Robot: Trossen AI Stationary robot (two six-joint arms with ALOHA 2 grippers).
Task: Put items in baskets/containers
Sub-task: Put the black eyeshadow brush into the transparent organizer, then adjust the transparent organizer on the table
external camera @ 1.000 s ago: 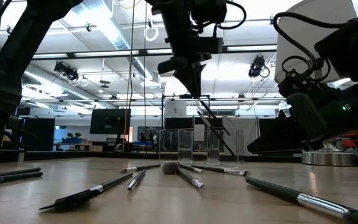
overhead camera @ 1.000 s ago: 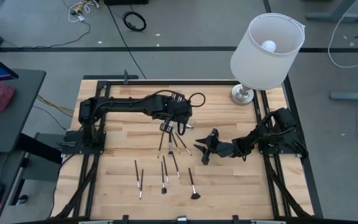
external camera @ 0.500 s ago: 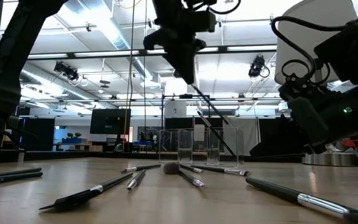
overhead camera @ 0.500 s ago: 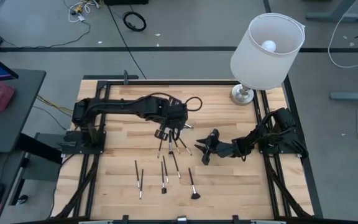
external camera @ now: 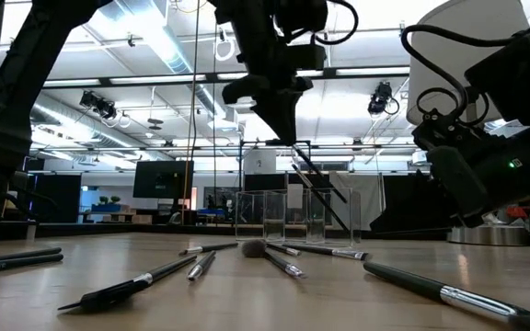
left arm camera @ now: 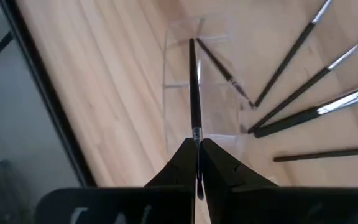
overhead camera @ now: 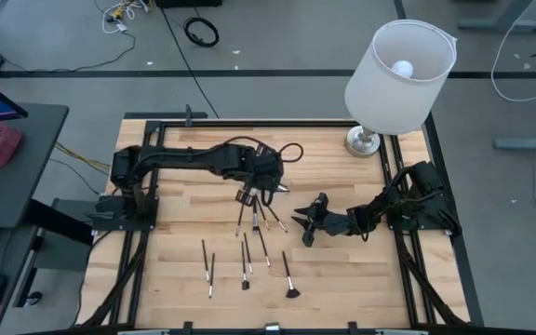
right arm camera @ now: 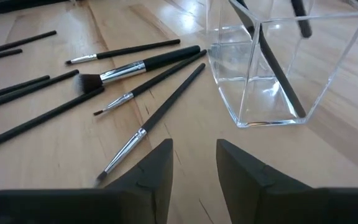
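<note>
From the high view, the left gripper (overhead camera: 247, 195) hangs over the middle of the wooden table (overhead camera: 175, 251), directly above the clear container (overhead camera: 260, 207), and is clamped on one thin brush (overhead camera: 241, 210). Loose brushes (overhead camera: 246, 262) lie nearer the front edge in a rough row, among them a fan-shaped brush (overhead camera: 288, 275). The right gripper (overhead camera: 305, 223) waits just beside the container on the opposite side, near a lamp (overhead camera: 394, 79) at the back corner. The left arm is the one positioned to deliver.

At table height, the low view shows the left gripper (external camera: 283, 101) raised above the container (external camera: 300, 213), a transparent, flat-walled vessel with hard edges. A brush already inside it leans diagonally against a wall. Matte dark handles with bright metal ferrules lie across the foreground.

Along the left wrist view, the held brush (left arm camera: 194, 93) runs straight out from the closed fingertips, its long axis aimed into the container's open mouth (left arm camera: 197, 81). This alignment is the relation the release depends on: the handle tip appears to sit within the walls.

Past the right wrist view, the right gripper (right arm camera: 194, 155) stands with fingers moderately apart, holding nothing. The container (right arm camera: 278, 68) rests upright ahead of it, smooth and glossy, with several loose brushes (right arm camera: 142, 65) fanned beside it.
</note>
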